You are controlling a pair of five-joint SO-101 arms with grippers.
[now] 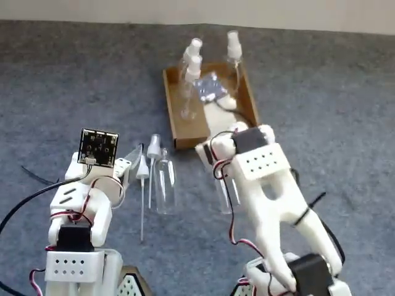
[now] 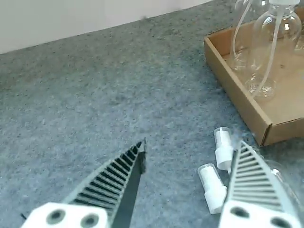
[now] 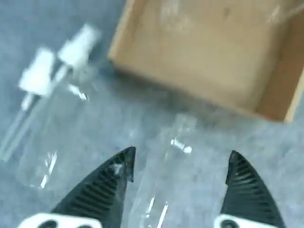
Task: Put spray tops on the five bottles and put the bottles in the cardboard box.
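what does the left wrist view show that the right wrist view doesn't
Left wrist view: the left gripper, open above the carpet, and a pale wall behind it.
Right wrist view: the right gripper, open over an uncapped bottle lying on its side.
Both: the cardboard box, two loose spray tops and the grey carpet.

Grey felt-like table cover, running under and all around the left gripper. Pale plain wall well beyond the gripper's tips, meeting the cover's far edge. Light soft, even; shadows faint.
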